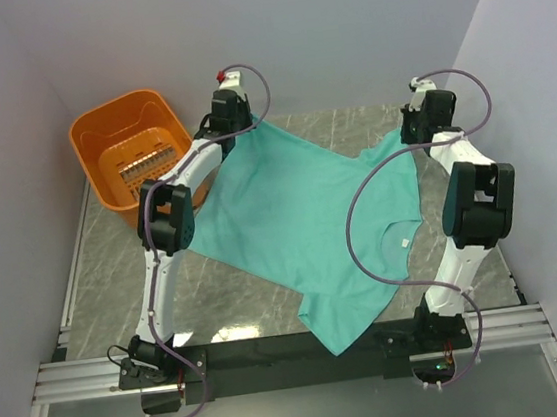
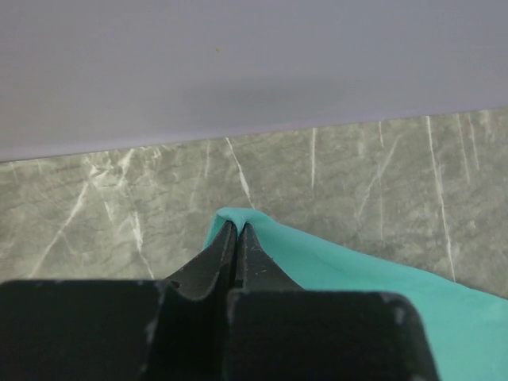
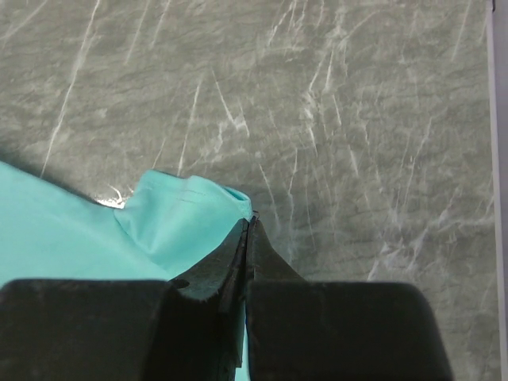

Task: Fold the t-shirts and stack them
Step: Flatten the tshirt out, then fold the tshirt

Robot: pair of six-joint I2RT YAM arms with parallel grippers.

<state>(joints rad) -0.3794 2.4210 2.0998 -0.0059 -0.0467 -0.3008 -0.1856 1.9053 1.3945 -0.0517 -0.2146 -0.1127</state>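
Grey marble table point(image 1: 107, 288) carries teal t-shirt point(image 1: 300, 216) and orange basket point(image 1: 114, 137).

The top external view looks down from high above and behind the arm bases, taking in the whole marble table point(image 1: 116, 287), both arms and the spread teal t-shirt point(image 1: 301, 226). The left wrist camera sits close behind the left fingers point(image 2: 216, 260) and faces past their tips along the tabletop to the grey wall point(image 2: 238, 63) (a very near view). The right wrist camera looks steeply down over the right fingers point(image 3: 230, 262) at bare marble beyond them. All three views share the t-shirt, and each wrist view shows a cloth corner at the fingertips.
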